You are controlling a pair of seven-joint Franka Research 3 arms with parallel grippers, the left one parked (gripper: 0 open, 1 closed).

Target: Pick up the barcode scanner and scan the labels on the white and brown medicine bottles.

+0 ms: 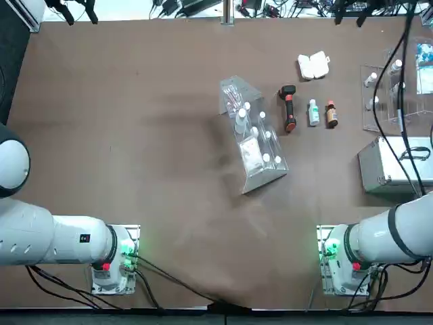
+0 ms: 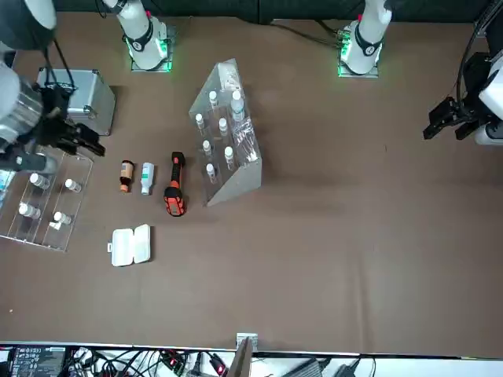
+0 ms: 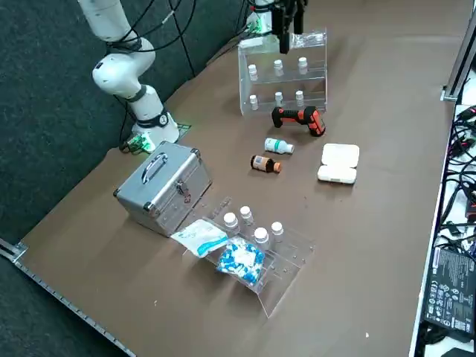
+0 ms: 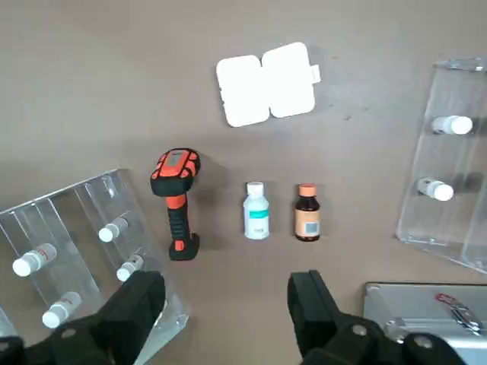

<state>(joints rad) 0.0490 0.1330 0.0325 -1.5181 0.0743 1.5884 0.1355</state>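
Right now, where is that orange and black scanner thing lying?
In the top view, the barcode scanner lies flat on the table, right of centre, between the clear vial rack and the white bottle; the open right gripper hovers above.

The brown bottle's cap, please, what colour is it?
Orange, on the brown bottle; the right wrist view shows it best.

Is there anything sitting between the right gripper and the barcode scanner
Nothing visible. The right gripper, jaws open, hangs above the table with bare surface before the barcode scanner; the clear vial rack stands just beside the scanner, not across the path.
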